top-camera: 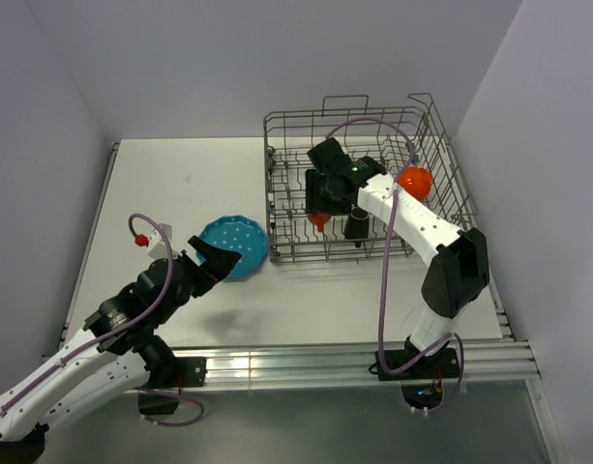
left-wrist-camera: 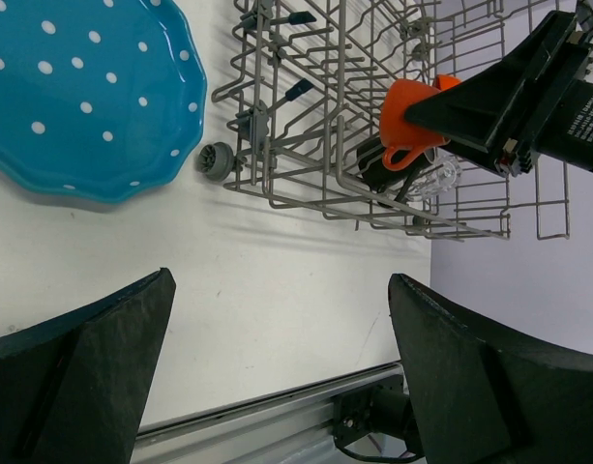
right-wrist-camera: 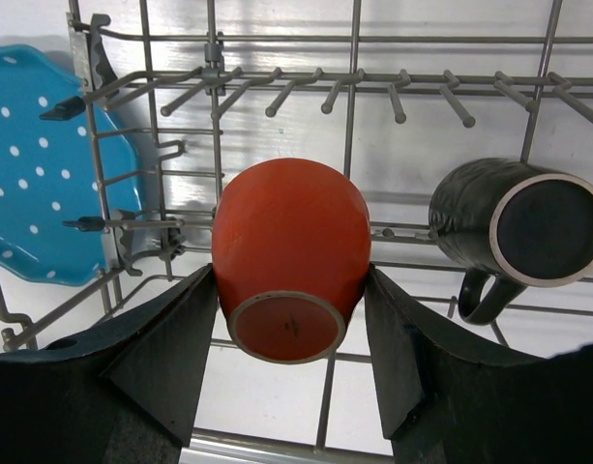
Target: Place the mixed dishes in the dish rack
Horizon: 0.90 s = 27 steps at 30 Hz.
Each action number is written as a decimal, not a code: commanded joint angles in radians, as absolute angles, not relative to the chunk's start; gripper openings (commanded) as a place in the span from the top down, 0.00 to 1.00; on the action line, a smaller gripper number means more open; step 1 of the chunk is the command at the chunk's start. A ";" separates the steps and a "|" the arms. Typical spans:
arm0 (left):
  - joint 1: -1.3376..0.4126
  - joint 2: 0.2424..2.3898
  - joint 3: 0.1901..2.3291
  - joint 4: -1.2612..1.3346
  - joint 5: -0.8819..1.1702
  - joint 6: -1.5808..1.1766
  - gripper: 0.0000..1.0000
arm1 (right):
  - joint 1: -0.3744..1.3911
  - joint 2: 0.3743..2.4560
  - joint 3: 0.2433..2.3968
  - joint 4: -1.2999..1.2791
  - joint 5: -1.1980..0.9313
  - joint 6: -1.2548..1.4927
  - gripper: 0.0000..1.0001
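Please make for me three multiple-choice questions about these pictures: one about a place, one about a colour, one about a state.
1. Where is the teal plate?
A. on the table, beside the rack
B. inside the rack
C. in the left pincer

2. What colour is the cup in the right pincer?
A. green
B. orange
C. white

3. How is the left pincer?
A. shut on the plate
B. shut, empty
C. open, empty

Answers:
1 A, the plate lies flat on the table outside the rack's wall.
2 B, the gripped cup is plainly orange.
3 C, its jaws stand wide apart with nothing between them.
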State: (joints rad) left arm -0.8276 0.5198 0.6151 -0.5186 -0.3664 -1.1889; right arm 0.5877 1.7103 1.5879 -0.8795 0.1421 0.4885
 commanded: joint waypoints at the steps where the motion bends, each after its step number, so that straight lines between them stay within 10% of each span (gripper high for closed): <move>1: -0.824 0.517 0.606 -0.492 -0.385 -1.167 0.01 | 0.598 1.713 1.638 -0.896 0.179 0.485 1.00; 27: -0.822 0.509 0.594 -0.502 -0.362 -1.190 0.01 | 0.623 1.782 1.574 -0.879 0.190 0.489 1.00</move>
